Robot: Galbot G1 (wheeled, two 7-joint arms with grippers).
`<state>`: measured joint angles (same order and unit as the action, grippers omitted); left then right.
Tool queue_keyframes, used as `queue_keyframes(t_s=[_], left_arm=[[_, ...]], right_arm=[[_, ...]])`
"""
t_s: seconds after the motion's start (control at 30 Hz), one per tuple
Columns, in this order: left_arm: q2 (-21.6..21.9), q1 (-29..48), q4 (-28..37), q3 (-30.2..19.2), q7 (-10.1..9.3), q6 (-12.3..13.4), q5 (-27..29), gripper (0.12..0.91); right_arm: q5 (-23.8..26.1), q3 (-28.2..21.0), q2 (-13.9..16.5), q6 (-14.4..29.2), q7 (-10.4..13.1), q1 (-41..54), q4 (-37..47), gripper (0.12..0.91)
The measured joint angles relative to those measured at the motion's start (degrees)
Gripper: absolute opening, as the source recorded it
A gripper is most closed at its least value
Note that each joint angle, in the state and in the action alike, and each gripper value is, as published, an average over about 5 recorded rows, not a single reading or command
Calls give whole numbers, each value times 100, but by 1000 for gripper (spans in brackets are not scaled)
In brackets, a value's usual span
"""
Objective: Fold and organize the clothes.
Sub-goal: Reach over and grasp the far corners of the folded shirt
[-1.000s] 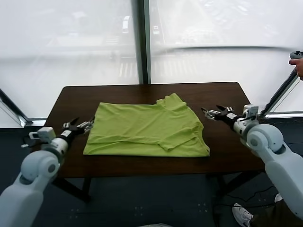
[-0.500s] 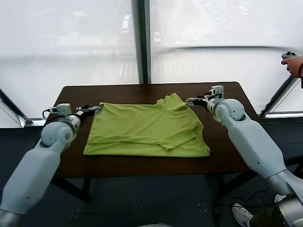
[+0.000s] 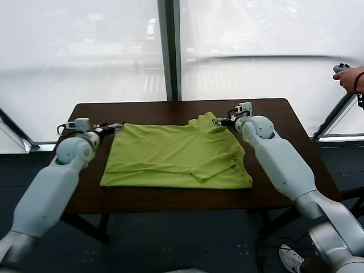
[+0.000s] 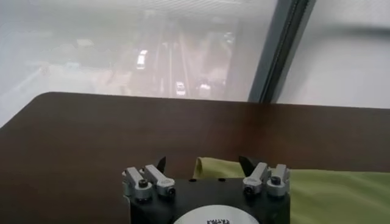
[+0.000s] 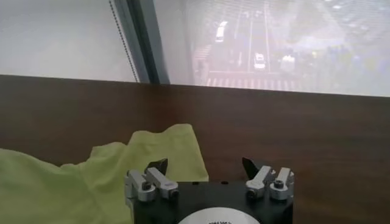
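The left gripper (image 3: 115,125) has moved from beside the left edge to the far left corner of the T-shirt (image 3: 176,156). Its fingers are wide open, and the green cloth lies right in front of them. The right gripper (image 3: 218,121) has moved left and down, to the far right corner by the sleeve. Its fingers are apart with nothing between them. The shirt lies partly folded between both grippers. I think they will grab the far edge next.

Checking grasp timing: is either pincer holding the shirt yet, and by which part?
Nothing is held. The left pincer stands open at the lime-green thin-fabric T-shirt's far left corner, the right pincer open at its far right corner.
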<state>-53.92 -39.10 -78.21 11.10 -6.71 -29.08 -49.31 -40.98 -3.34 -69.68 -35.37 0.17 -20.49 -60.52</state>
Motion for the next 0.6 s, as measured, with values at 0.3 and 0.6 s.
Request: queue_keyframes(t_s=[0.3, 0.6], left_arm=[[-86, 144, 278, -104, 42, 51, 56, 903], [-170, 230, 435, -145, 110, 97, 91, 813]], right_arm=[[10, 27, -61, 17, -9, 2, 61, 609], [11, 45, -17, 25, -13, -27, 66, 423]])
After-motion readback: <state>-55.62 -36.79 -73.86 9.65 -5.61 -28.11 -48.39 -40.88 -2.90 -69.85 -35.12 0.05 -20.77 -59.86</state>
